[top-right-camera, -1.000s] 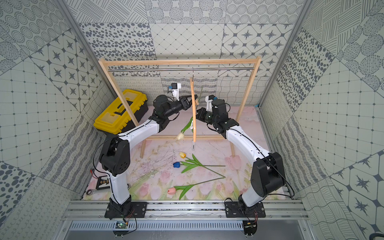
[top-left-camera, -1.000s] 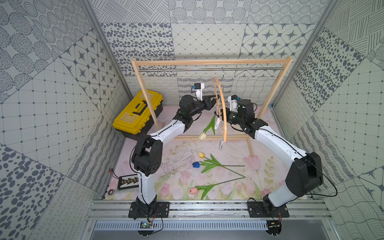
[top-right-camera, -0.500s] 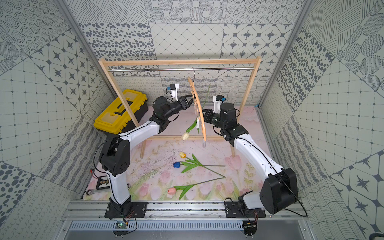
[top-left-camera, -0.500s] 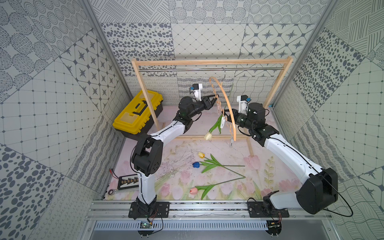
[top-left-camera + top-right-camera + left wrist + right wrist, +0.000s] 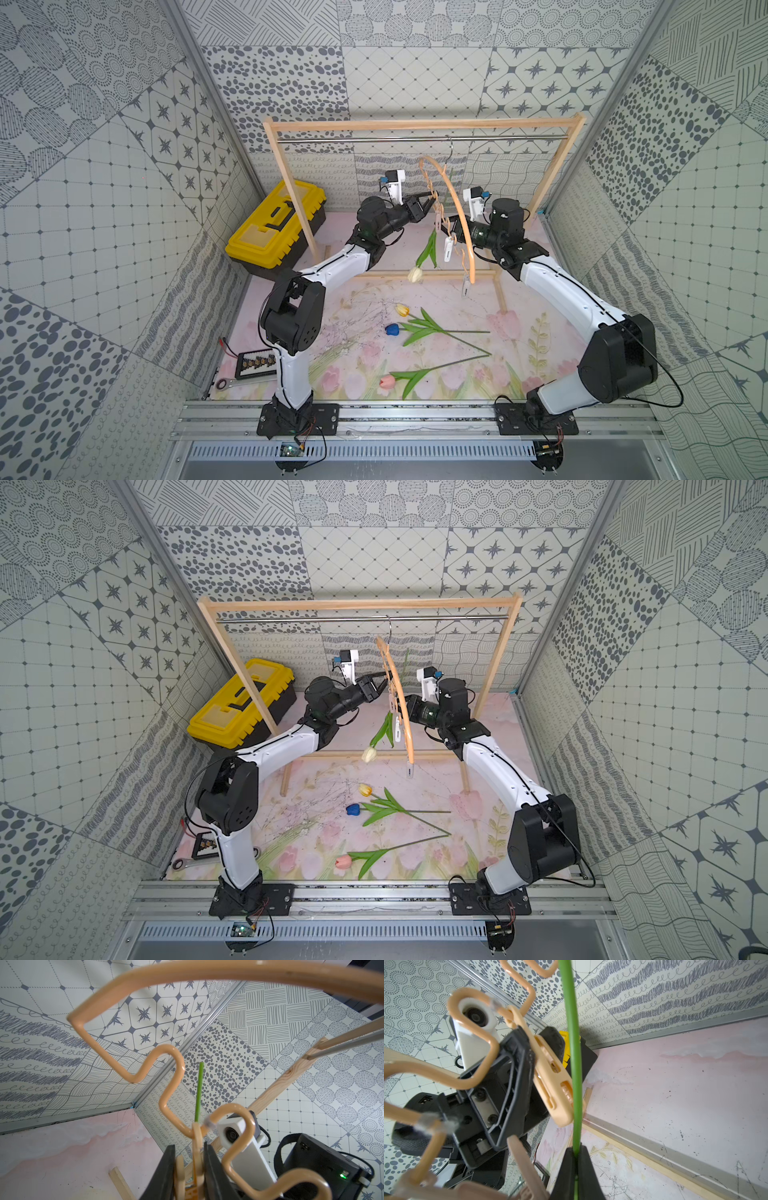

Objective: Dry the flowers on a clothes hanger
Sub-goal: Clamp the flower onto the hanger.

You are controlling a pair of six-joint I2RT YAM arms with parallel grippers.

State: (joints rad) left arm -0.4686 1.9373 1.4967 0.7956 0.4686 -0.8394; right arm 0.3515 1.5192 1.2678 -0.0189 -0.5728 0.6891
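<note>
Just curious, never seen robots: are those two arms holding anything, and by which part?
Yes. The left end effector pinches a clothespin on the hanger by its upper end; the right end effector pinches the cream-white tulip by its green stem.

toolbox (image 5: 276, 226) yellow | hanger (image 5: 89, 1037) tan | tulip (image 5: 392, 329) blue | mat (image 5: 540, 332) pink floral

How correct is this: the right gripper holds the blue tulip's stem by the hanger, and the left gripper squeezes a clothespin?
Only the colour is wrong: the right gripper holds the stem of the cream-white tulip by the hanger. Both top views show the blue tulip lying on the mat. The left gripper does squeeze a clothespin.
</note>
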